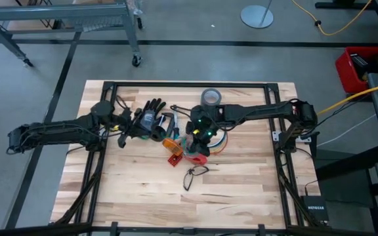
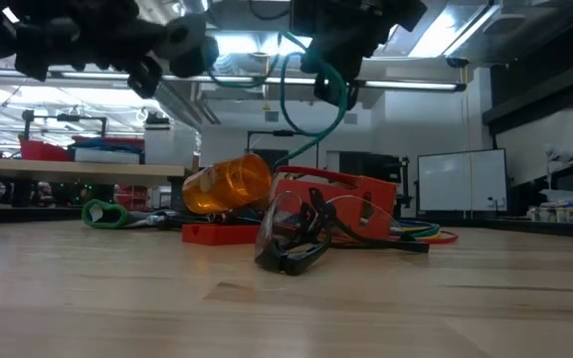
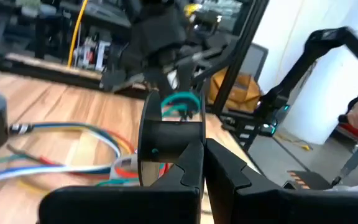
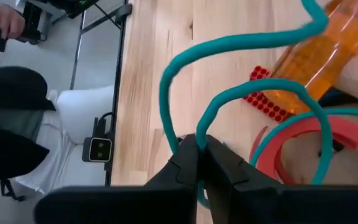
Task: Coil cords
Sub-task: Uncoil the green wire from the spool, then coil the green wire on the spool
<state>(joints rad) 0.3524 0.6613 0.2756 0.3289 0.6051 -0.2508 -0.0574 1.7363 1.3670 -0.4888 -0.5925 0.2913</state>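
A teal cord [image 4: 241,43] runs through the air between my two grippers above the table's middle. My right gripper [image 4: 199,144] is shut on it. My left gripper [image 3: 205,163] is shut at a black reel [image 3: 166,134], where the teal cord [image 3: 182,102] wraps. In the low view the cord [image 2: 341,104] drops from my right gripper [image 2: 331,70] toward the table. The other cords [image 3: 73,149], blue, white, yellow and red, lie in a loose loop on the wood [image 1: 219,144], under my right arm. My left gripper holds the black reel at the end of its hub [image 3: 194,134], between its fingertips; the fingers hide the exact place. The reel is lifted clear of the table, its axis across the fingers. My right gripper pinches the teal cord [image 4: 194,127] between its two fingertips, slanting down from the table's right. The fingers lie across the cord. It loops slack on both sides of the hold, clear of the table there.
Below my right gripper lie an orange bottle [image 4: 322,56], a red pegged block [image 4: 267,94] and a red tape ring [image 4: 303,143]. Glasses [image 1: 193,176] lie nearer the front. A grey duct tape roll [image 1: 210,97] stands behind. A black glove [image 1: 151,113] lies by my left gripper.
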